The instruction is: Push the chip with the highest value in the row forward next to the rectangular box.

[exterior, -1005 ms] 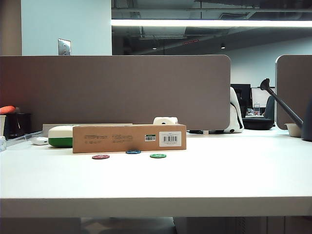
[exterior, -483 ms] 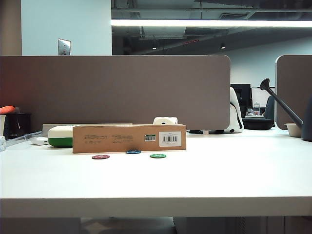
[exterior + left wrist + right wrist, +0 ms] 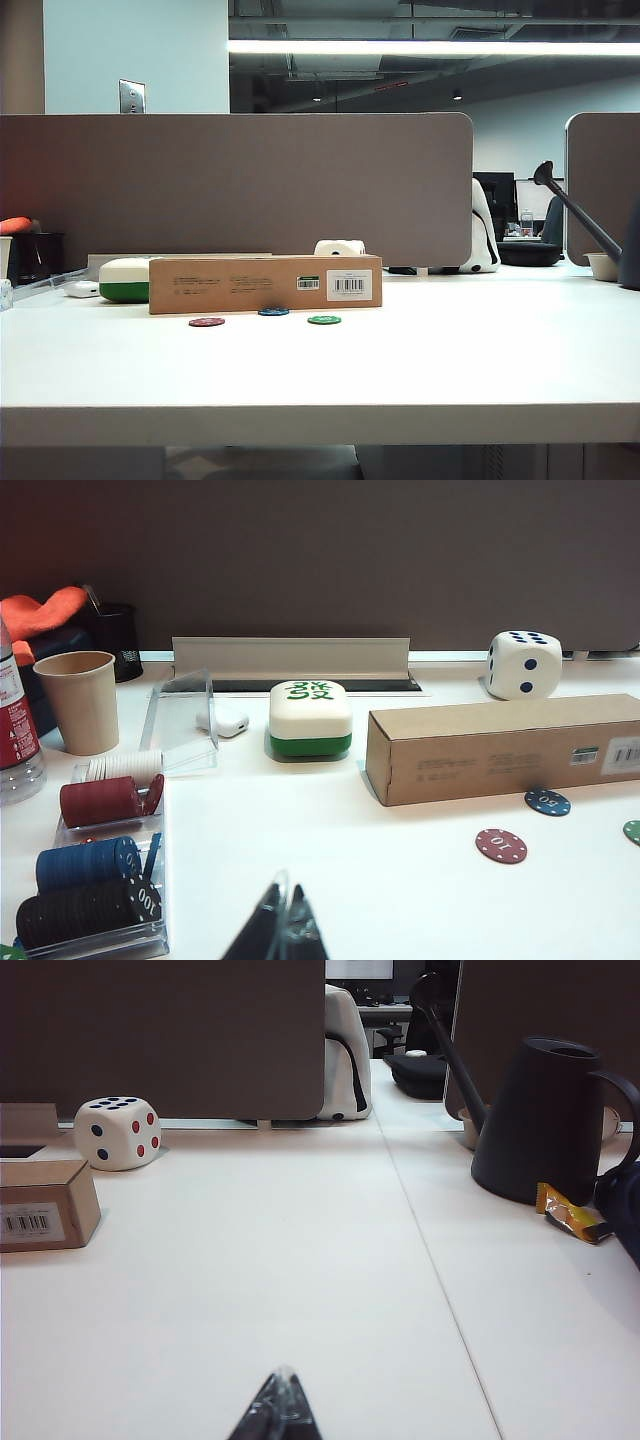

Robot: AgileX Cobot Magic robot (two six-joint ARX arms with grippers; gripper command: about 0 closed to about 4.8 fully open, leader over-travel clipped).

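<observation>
The brown rectangular box (image 3: 265,284) lies across the table, and its barcode end (image 3: 45,1205) shows in the right wrist view. The blue chip (image 3: 273,311) (image 3: 547,802), marked 50, lies right against the box's front face. The dark red chip (image 3: 206,322) (image 3: 501,845) and the green chip (image 3: 324,320) (image 3: 633,831) lie a little nearer the front edge, out of line with it. My left gripper (image 3: 284,900) is shut and empty, high over the table, well short of the chips. My right gripper (image 3: 284,1380) is shut and empty over bare table, far from the box. Neither arm shows in the exterior view.
A clear tray of stacked chips (image 3: 100,880), a paper cup (image 3: 78,700) and a bottle stand at the left. A white-and-green case (image 3: 310,718) and a large die (image 3: 524,664) sit beside and behind the box. A black watering can (image 3: 540,1120) and a snack wrapper (image 3: 570,1215) are at the right.
</observation>
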